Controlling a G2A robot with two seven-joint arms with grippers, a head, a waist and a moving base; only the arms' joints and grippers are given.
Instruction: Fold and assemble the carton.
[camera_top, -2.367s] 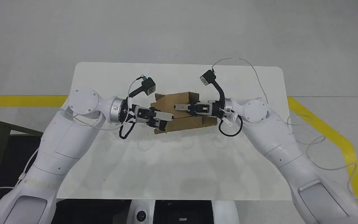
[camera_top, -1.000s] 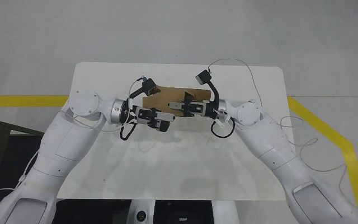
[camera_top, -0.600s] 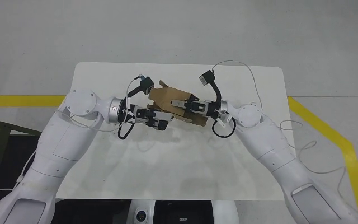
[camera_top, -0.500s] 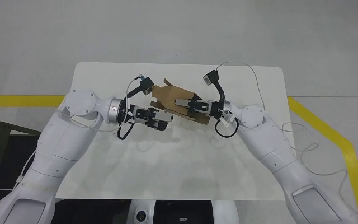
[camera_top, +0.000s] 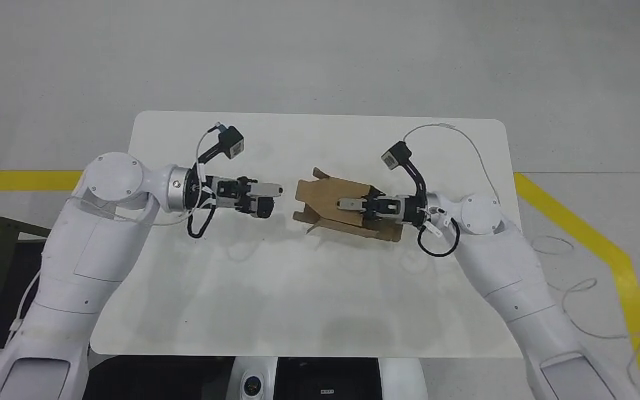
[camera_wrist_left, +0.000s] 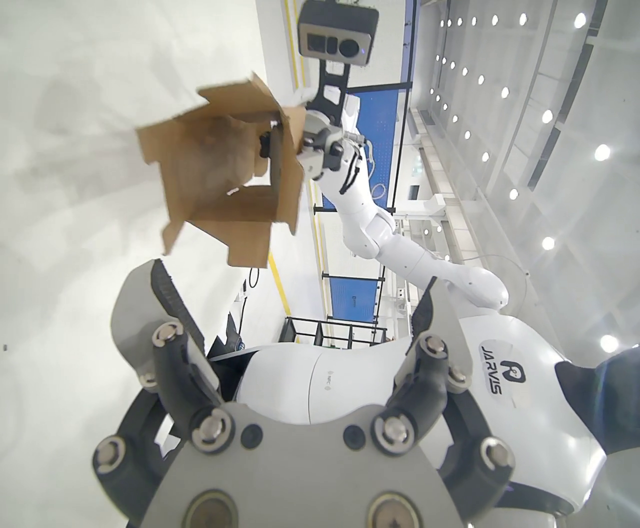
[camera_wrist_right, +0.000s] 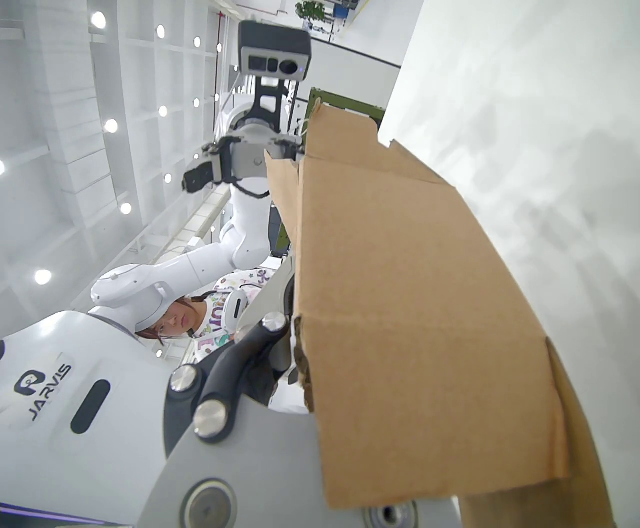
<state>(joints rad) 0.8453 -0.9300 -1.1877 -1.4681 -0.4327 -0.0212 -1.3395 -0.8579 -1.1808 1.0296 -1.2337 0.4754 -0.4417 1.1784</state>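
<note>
The left gripper (camera_wrist_left: 295, 277) hangs over the table with its fingers (camera_wrist_left: 172, 305) spread wide and nothing between them. It points straight at the carton (camera_top: 322, 195), which sits a clear gap away toward the robot's right side. The brown carton is in the grasp of the right gripper (camera_top: 346, 205), whose jaws are clamped on one side wall, one finger inside the box and one outside, as the left wrist view shows. The box looks to be held well above the white table (camera_top: 300, 300), near its middle, rather than resting on it. Its long axis runs roughly along the line joining the two grippers, slightly slanted. Its open mouth faces the empty left gripper, with the end flaps (camera_wrist_left: 247, 247) splayed outward and unfolded. The right arm is the one in contact; the left is near but apart. Folding those flaps would likely fall to the left gripper, closing in along that axis toward the open end while the right steadies the box.
</note>
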